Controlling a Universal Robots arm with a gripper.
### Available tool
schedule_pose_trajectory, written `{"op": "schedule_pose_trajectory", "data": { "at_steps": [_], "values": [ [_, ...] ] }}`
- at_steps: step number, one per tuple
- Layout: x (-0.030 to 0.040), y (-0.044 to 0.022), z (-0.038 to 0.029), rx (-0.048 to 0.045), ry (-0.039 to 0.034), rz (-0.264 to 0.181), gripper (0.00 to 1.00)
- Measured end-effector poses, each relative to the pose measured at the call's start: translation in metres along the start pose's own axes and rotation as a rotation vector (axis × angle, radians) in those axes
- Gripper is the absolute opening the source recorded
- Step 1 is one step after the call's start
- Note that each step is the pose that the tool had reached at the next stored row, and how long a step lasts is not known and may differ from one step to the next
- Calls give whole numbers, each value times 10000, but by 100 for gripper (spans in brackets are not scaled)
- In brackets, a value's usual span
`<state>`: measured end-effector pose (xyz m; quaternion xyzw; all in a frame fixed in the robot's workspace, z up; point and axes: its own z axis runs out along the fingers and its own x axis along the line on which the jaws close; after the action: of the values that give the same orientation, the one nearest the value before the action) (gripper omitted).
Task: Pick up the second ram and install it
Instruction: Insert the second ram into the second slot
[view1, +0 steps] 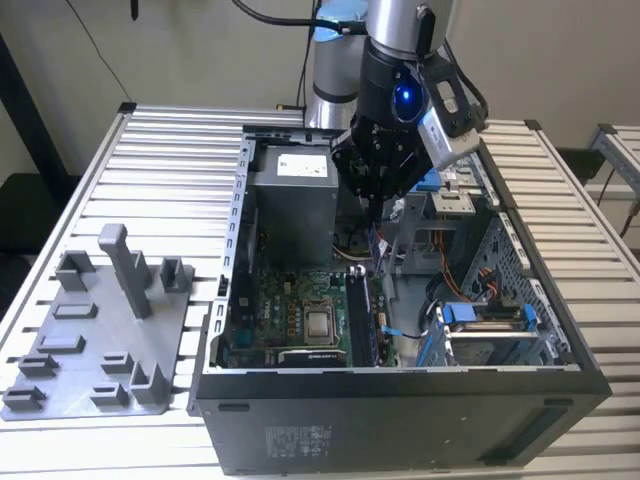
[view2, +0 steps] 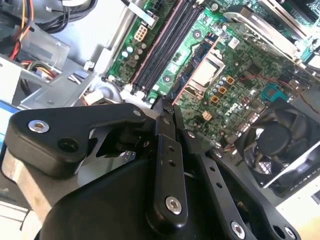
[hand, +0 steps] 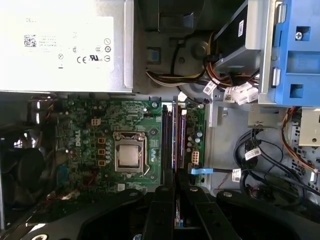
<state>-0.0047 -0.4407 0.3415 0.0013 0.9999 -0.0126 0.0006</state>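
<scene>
Black fingers of the gripper (hand: 175, 194) look clamped on the ram (hand: 174, 135), which we see edge-on above the motherboard (hand: 80, 145), held parallel to its slots (hand: 166, 145), we judge so that its contact edge lines up with one of them.

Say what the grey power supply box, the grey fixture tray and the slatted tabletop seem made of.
Grey power supply box: bare sheet metal, dull sheen, folded edges. Grey fixture tray with upright posts: probably moulded or printed plastic, uniformly matte. Silver slatted tabletop: likely aluminium profile, satin ribs catching light.
</scene>
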Motion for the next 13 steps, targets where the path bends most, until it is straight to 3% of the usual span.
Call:
{"op": "schedule_pose_trajectory", "data": {
  "at_steps": [13],
  "values": [
    [0,-58,235,1,7,0,14]
  ]
}}
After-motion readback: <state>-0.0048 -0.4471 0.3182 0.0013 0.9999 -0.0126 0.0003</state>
